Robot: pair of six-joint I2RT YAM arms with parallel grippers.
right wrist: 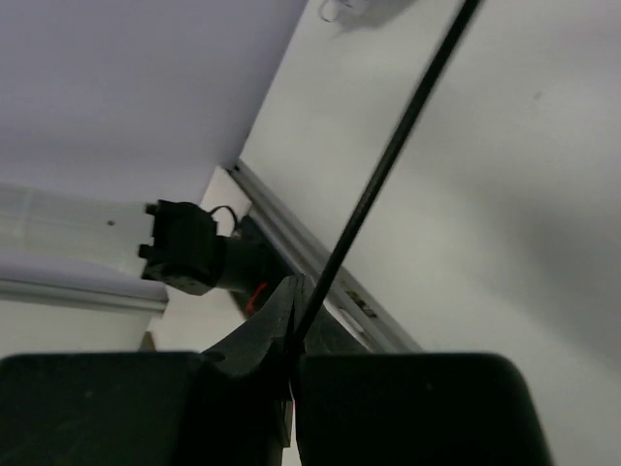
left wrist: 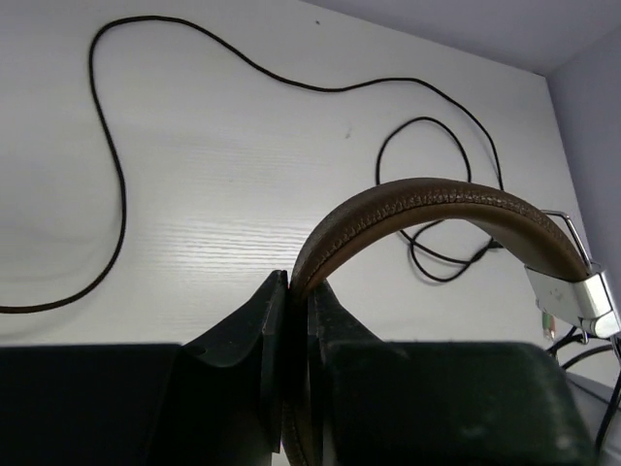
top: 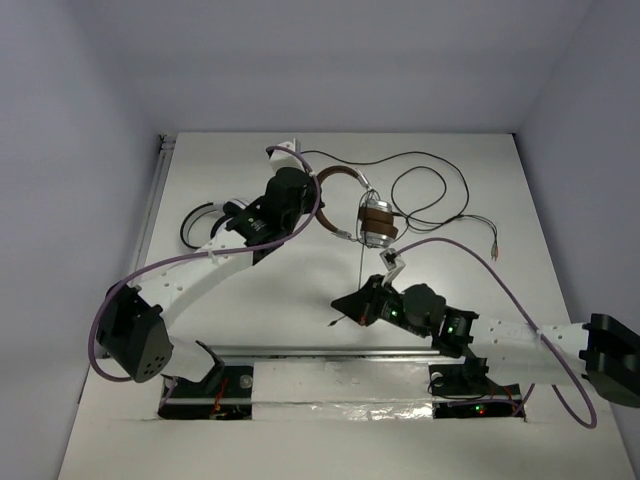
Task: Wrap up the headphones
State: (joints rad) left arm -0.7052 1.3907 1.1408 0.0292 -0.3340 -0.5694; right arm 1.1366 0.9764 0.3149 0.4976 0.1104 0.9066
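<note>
Left wrist view showed the left gripper (left wrist: 296,296) with its two dark fingers closed tight on the stitched brown leather headband (left wrist: 427,206) of the over-ear headphones (left wrist: 572,291). The band arched away to a silver metal yoke cut off at the right edge, and the earcups lay outside that view. Right wrist view showed the right gripper (right wrist: 291,316) pinched shut on the long thin black cable (right wrist: 388,165), which ran taut up out of frame, its far end unseen. Only the top external view gave the whole layout: the headphones were held up above the middle of the white wood-grain table (top: 290,300), their earcups hard to tell apart. Slack cable looped toward the back right, and one straight stretch dropped to the right gripper. There the right gripper's fingertips were too small to make out.
</note>
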